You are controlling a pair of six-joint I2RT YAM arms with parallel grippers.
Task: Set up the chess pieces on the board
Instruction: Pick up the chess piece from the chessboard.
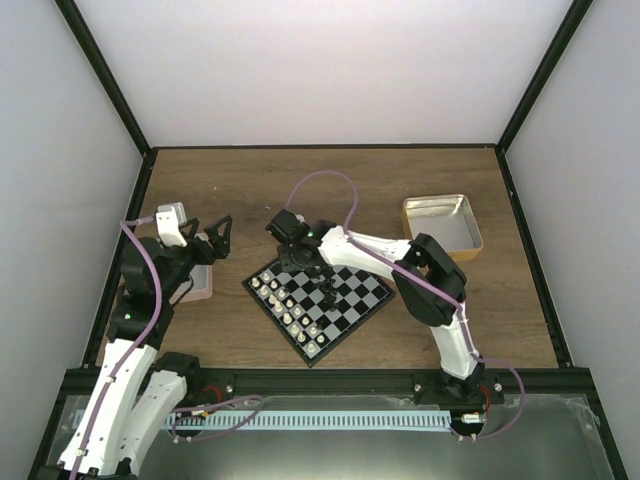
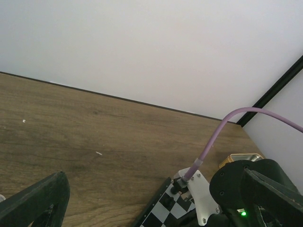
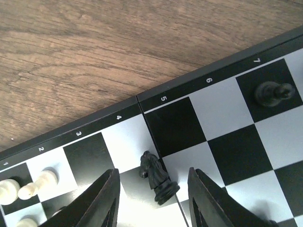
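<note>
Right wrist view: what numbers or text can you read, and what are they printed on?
"1": the board rim, cut by the picture's edge
"2": same rim
"3": same rim
"4": same rim
"5": same rim
"6": same rim
"7": same rim
Other views: nothing readable.

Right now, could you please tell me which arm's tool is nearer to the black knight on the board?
Right. The right tool, open, straddles the black knight, a finger on either side. The left tool hangs beyond the board, to its left, near the pink-rimmed tray.
</note>
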